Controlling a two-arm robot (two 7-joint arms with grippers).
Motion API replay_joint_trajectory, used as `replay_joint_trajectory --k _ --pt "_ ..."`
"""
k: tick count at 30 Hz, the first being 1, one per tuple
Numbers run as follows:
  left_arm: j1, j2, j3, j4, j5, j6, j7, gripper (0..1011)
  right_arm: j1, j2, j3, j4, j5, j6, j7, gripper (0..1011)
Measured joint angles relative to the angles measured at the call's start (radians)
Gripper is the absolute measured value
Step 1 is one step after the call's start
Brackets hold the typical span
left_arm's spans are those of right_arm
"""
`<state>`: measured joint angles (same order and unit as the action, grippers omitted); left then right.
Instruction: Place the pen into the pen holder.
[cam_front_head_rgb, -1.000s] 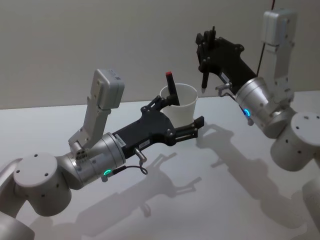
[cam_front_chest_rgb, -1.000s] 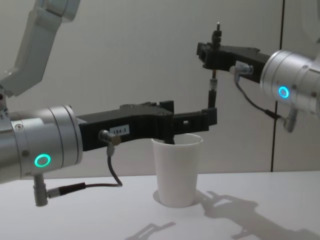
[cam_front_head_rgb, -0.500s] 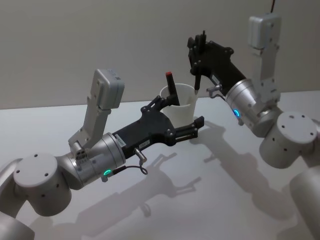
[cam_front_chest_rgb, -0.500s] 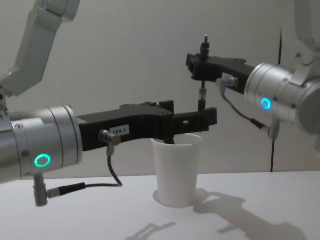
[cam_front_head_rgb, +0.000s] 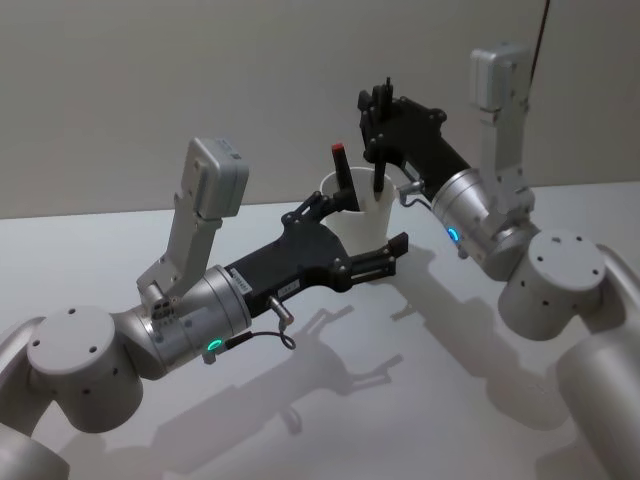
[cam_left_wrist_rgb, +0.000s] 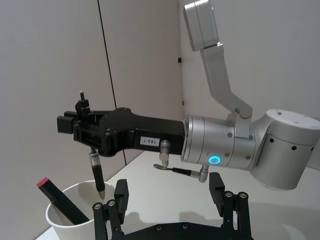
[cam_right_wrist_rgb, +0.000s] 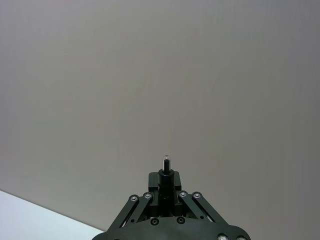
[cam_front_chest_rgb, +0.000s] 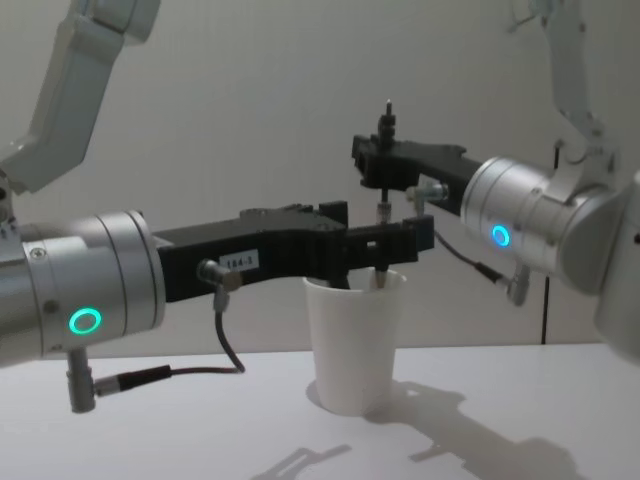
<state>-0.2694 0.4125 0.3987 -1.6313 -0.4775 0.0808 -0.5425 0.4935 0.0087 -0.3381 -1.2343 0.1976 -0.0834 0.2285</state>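
the right claw (cam_front_chest_rgb: 382, 172) pinches the pen (cam_left_wrist_rgb: 95, 167) upright with its tip just inside the rim of the paper cup (cam_front_chest_rgb: 355, 340) on the counter (cam_front_head_rgb: 420, 400), release left, while the left claw (cam_front_head_rgb: 355, 240), spread, hovers beside the cup

Your left arm comes in from the lower left of the head view and stretches toward the middle of the frame, its wrist ring glowing green. Its left pincer (cam_front_head_rgb: 375, 258) is held level with the fingers (cam_front_chest_rgb: 420, 233) spread apart, empty. Your right arm enters from the lower right, bends at the elbow and reaches up and left. The right pincer (cam_front_head_rgb: 378, 143) sits upper centre, fingers clamped tight on a pen (cam_left_wrist_rgb: 96, 171) that hangs straight down.
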Motion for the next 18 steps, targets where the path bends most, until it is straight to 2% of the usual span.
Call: replay_joint_trajectory --k 8,13,15,18 --pt "0.0 0.0 0.0 0.0 0.0 0.0 0.0 1001 0.007 -0.011 -0.009 0.035 -0.004 -0.016 -0.001 126" --pt "0.0 0.0 0.0 0.0 0.0 0.0 0.0 1001 0.009 -0.014 -0.011 0.045 -0.005 -0.021 -0.002 270" --pt "0.0 0.0 0.0 0.0 0.0 0.0 0.0 1001 0.01 -0.015 -0.012 0.048 -0.005 -0.023 -0.003 299" --pt "0.0 0.0 0.0 0.0 0.0 0.0 0.0 1001 0.011 -0.016 -0.013 0.053 -0.006 -0.025 -0.003 407"
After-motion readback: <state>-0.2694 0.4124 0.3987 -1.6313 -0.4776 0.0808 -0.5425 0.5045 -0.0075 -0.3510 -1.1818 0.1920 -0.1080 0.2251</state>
